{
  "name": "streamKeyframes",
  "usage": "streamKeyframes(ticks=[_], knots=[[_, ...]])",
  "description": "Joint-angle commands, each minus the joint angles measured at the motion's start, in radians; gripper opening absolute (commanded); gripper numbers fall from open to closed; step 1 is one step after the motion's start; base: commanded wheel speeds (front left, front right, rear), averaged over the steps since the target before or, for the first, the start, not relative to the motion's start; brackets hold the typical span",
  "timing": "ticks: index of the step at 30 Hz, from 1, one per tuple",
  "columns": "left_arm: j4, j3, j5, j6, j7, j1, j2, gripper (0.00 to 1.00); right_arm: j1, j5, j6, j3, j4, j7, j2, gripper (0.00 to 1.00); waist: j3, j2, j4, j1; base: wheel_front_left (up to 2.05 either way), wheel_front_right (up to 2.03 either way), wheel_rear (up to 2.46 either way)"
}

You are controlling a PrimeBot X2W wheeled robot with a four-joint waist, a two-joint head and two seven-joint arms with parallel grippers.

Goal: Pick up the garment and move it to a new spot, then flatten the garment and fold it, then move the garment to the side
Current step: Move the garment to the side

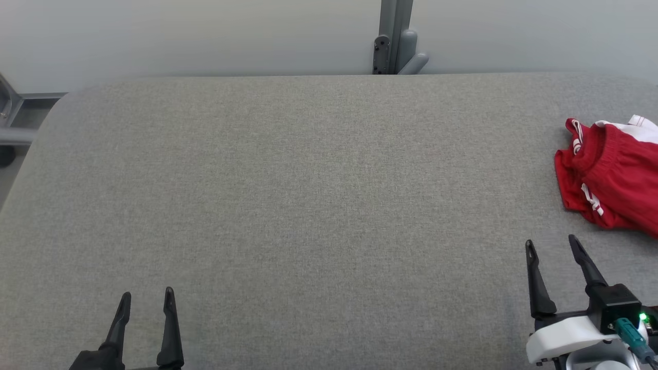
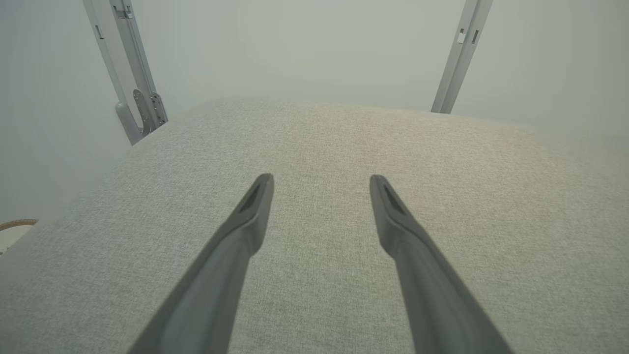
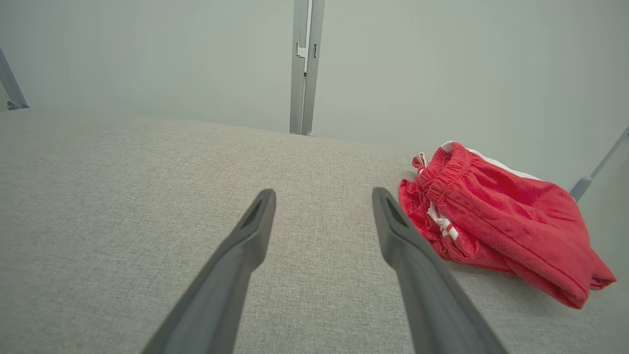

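Observation:
The garment is a pair of red shorts with white trim, bunched in a loose heap at the right edge of the grey table, partly cut off by the head view's border. In the right wrist view the garment lies just right of my fingers, elastic waistband toward the table's middle. My right gripper hovers open a short way in front of the garment, not touching it; between its fingers is bare fabric. At the lower left my left gripper stands open over bare table, far from the garment, with nothing in my left gripper.
The grey fabric-covered table spans the view, with rounded far corners. A grey metal post rises behind its far edge against a pale wall. More metal framing stands off the left corner.

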Motion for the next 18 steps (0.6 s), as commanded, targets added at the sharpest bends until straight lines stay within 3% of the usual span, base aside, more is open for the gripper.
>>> streamKeyframes(ticks=[1,18], knots=[[0.004,-0.006,-0.006,-0.009,0.0,-0.019,0.001,1.0,0.016,-0.013,-0.002,-0.022,-0.018,-0.002,0.003,1.0,-0.006,0.0,0.003,0.0,0.0,0.0,0.0],[0.015,0.005,-0.003,-0.023,0.0,0.011,0.001,1.0,0.038,-0.01,-0.002,-0.05,-0.009,-0.002,0.008,1.0,-0.046,0.0,-0.045,0.0,0.0,0.0,0.0]])
